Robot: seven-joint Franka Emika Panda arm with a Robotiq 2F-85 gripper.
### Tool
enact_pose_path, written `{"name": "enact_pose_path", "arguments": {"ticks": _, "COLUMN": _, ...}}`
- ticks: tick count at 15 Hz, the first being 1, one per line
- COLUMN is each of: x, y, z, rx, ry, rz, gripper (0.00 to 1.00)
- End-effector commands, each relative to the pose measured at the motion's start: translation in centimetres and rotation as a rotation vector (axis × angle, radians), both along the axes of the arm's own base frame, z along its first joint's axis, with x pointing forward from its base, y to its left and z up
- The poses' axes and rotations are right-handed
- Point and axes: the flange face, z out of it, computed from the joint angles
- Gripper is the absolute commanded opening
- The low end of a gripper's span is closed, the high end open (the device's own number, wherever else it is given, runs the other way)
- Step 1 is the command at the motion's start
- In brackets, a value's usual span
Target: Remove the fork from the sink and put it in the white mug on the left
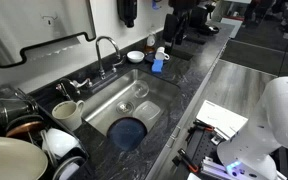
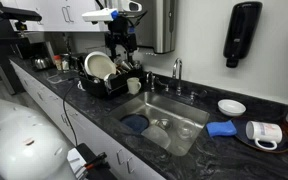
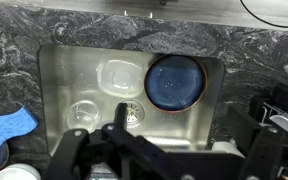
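The sink [image 1: 149, 90] is a steel basin in dark speckled stone; it also shows in the other exterior view [image 2: 184, 108] and fills the wrist view [image 3: 74, 70]. I cannot make out the fork in any view. The white mug [image 1: 69, 113] stands on the counter beside the sink next to the dish rack, and shows in an exterior view [image 2: 134, 86]. My gripper [image 2: 119, 47] hangs high above the sink, apart from the dish rack and mug. Its fingers look spread and empty. In the wrist view its dark fingers [image 3: 162, 147] frame the bottom edge.
A blue plate [image 3: 174, 82], a clear container [image 3: 119, 75] and a glass [image 3: 84, 113] lie in the sink. A curved faucet [image 1: 106, 45] stands behind it. A dish rack [image 2: 104, 75] holds cups. A blue sponge [image 2: 221, 128] and a small white bowl [image 2: 231, 106] are on the counter.
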Motion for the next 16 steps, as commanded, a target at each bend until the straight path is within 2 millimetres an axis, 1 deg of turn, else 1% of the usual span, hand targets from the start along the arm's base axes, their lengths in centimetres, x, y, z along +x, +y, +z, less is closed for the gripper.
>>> {"name": "enact_pose_path", "arguments": {"ticks": 1, "x": 0.0, "y": 0.0, "z": 0.0, "rx": 0.0, "ry": 0.001, "rz": 0.0, "gripper": 1.0}}
{"name": "enact_pose_path", "arguments": {"ticks": 6, "x": 0.0, "y": 0.0, "z": 0.0, "rx": 0.0, "ry": 0.001, "rz": 0.0, "gripper": 1.0}}
{"name": "enact_pose_path", "arguments": {"ticks": 7, "x": 0.4, "y": 0.1, "z": -0.3, "rx": -0.013, "ry": -0.001, "rz": 0.032, "gripper": 1.0}}
{"name": "enact_pose_path", "arguments": {"ticks": 11, "x": 3.1, "y": 0.1, "z": -3.4, "rx": -0.047, "ry": -0.055, "rz": 0.226, "gripper": 1.0}}
{"name": "enact_pose_path", "arguments": {"ticks": 14, "x": 5.8, "y": 0.4, "z": -6.9, "rx": -0.069, "ry": -0.121, "rz": 0.371, "gripper": 1.0}}
{"name": "enact_pose_path", "arguments": {"ticks": 16, "x": 7.6, "y": 0.6, "z": -9.4, "rx": -0.049, "ry": -0.164, "rz": 0.439, "gripper": 1.0}}
